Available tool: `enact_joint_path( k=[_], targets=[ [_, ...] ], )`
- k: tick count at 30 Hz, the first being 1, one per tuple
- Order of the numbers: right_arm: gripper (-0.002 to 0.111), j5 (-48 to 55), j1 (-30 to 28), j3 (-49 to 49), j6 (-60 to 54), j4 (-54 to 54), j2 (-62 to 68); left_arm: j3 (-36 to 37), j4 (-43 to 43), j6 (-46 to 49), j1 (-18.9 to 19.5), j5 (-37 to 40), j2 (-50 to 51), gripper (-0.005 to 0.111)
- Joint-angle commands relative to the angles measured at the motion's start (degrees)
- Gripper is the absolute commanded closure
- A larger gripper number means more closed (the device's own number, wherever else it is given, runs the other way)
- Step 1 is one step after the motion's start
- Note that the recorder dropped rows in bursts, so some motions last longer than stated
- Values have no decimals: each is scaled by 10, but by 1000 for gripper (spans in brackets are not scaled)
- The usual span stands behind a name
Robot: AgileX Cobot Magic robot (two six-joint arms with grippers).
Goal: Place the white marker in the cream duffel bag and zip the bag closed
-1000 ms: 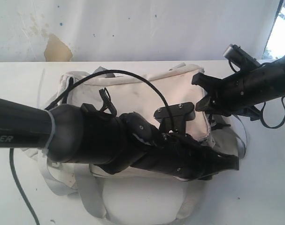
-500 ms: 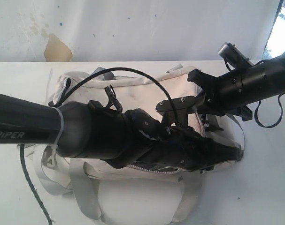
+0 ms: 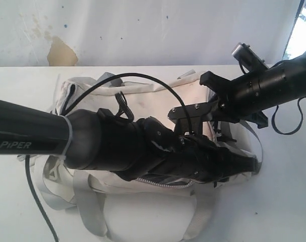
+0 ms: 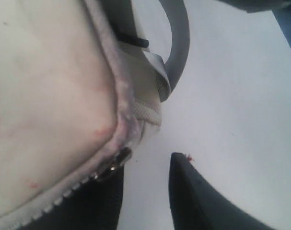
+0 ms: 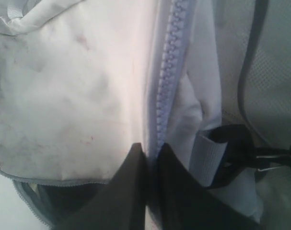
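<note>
The cream duffel bag (image 3: 142, 98) lies on the white table (image 3: 273, 201), half hidden behind my left arm. A strip of its grey zipper (image 3: 158, 182) shows below that arm. My left gripper (image 3: 249, 167) is at the bag's right front corner. In the left wrist view it (image 4: 147, 163) is open, with bare table between its fingers. The zipper slider (image 4: 115, 162) lies right at one fingertip. My right gripper (image 5: 152, 147) is shut on the bag's zipper edge (image 5: 167, 72), at the bag's right end (image 3: 222, 112). The white marker is out of view.
Grey webbing straps (image 3: 82, 201) trail off the bag toward the table's front. Another strap (image 4: 176, 43) curls past the bag's corner. A black buckle (image 5: 231, 158) sits beside my right fingers. A stained wall (image 3: 142, 30) runs behind the table.
The bag has been drawn back and leftward, and its front zipper line now shows below my left arm. My right gripper has shifted slightly up and left, keeping its grip.
</note>
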Motion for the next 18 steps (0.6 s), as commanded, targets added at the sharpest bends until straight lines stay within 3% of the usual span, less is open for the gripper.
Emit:
enact_joint_path(
  k=[1, 18],
  targets=[
    [108, 19, -1, -5, -9, -17, -2, 3, 1, -30, 4, -12, 4, 73],
    [108, 6, -1, -5, -8, -94, -2, 18, 4, -37, 17, -57, 14, 73]
  ],
)
